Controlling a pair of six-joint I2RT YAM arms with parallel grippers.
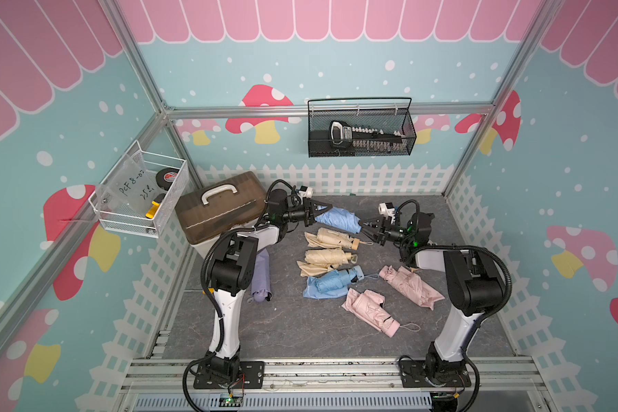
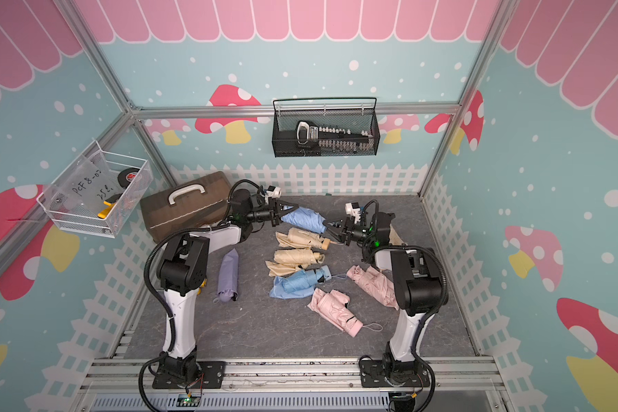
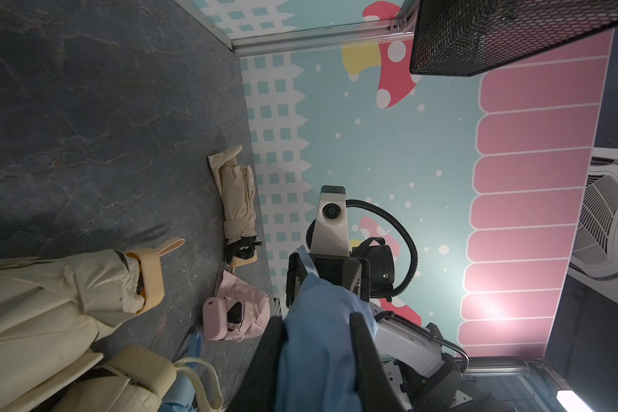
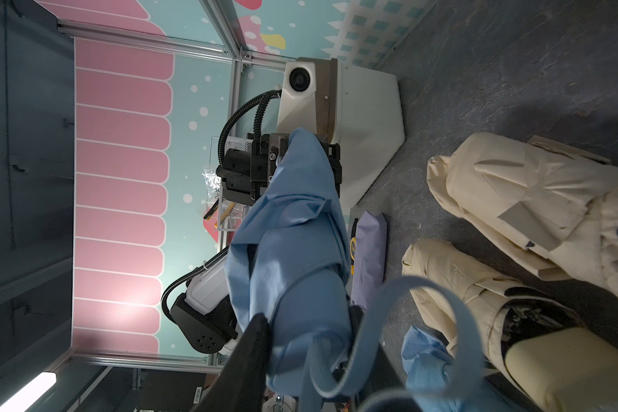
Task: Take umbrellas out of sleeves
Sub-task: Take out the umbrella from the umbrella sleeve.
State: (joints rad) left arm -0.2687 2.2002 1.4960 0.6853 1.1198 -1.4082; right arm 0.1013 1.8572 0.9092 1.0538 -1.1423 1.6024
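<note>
Umbrellas (image 1: 330, 237); basket card (image 1: 131, 191): "PCF 8-0"

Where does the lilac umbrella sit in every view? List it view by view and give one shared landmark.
Top view: lilac umbrella on the robot's left, lying apart from the rest.
Top view: same place, its full length showing.
Left wrist: not in it.
Right wrist: mid-picture, just past the blue fabric.
Shared landmark: the blue umbrella, seen in all four.
</note>
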